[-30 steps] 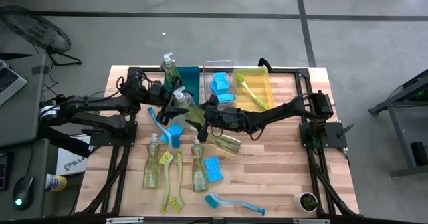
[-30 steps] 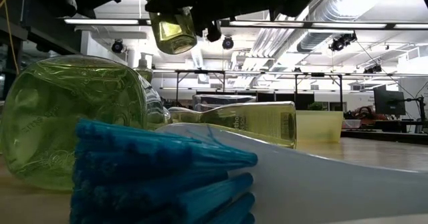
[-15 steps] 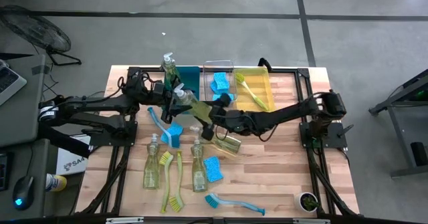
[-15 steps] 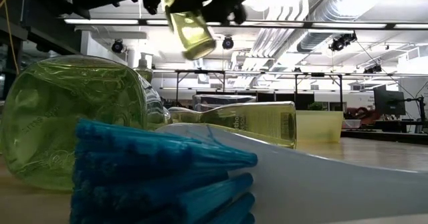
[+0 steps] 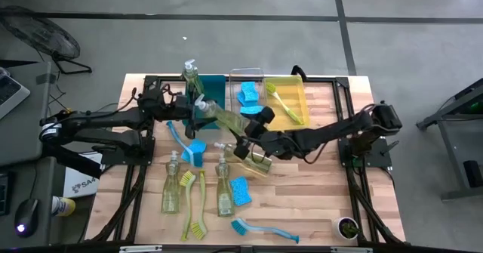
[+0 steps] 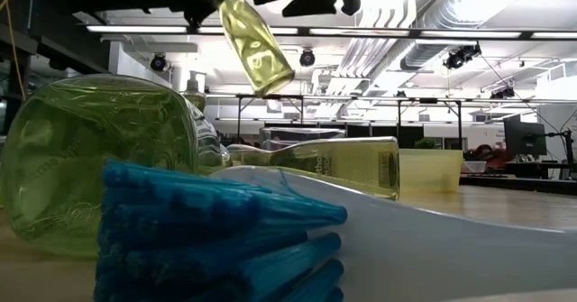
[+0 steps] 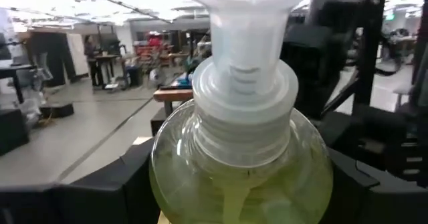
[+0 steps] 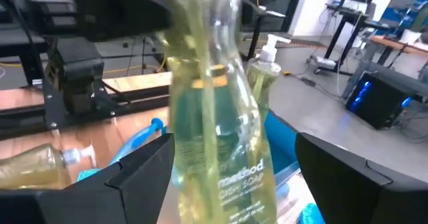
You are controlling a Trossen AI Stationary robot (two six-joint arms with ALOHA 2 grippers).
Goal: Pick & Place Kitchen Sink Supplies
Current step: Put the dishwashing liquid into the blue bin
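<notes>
Tilting above the table, a soap bottle [image 5: 220, 117] sits clamped in the left fingers [image 5: 195, 106], clear of the spread right fingers [image 5: 249, 136].

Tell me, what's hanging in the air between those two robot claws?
A tilted soap bottle spans the gap between the left gripper and the right gripper, above the table. The high view shows this best.

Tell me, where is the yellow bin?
In the high view the yellow bin sits at the table's far edge, right of the clear bin, with a yellow-green dish brush inside.
</notes>
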